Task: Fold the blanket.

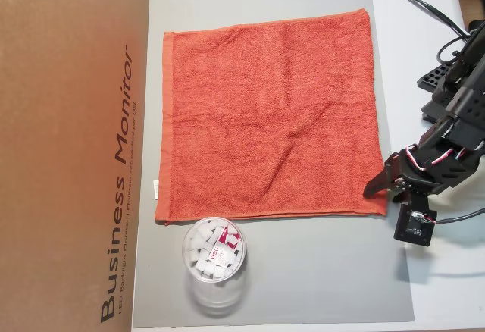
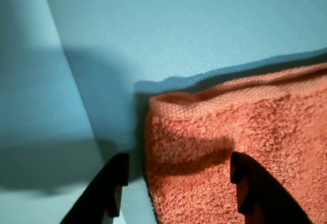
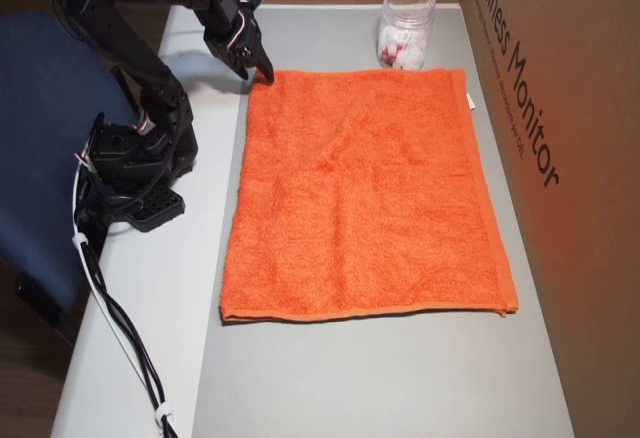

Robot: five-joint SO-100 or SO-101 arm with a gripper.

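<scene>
The blanket (image 1: 269,112) is an orange-red terry towel lying flat and folded in half on a grey mat (image 1: 318,271); it also shows in the other overhead view (image 3: 365,188). A small white tag (image 1: 154,189) sticks out of one hem. My gripper (image 1: 383,189) hangs at the towel's lower right corner in this overhead view, and at its top left corner in the other (image 3: 258,68). In the wrist view the gripper (image 2: 179,185) is open. Its two dark fingers (image 2: 115,191) stand on either side of the blanket's corner (image 2: 214,147), which is slightly raised off the mat.
A clear plastic jar (image 1: 214,260) with white pieces inside stands just off one towel edge, also seen as the jar (image 3: 407,33). A large cardboard box (image 1: 68,150) borders the mat's far side. The arm's base (image 3: 135,173) and its cables (image 3: 110,308) sit on the white table.
</scene>
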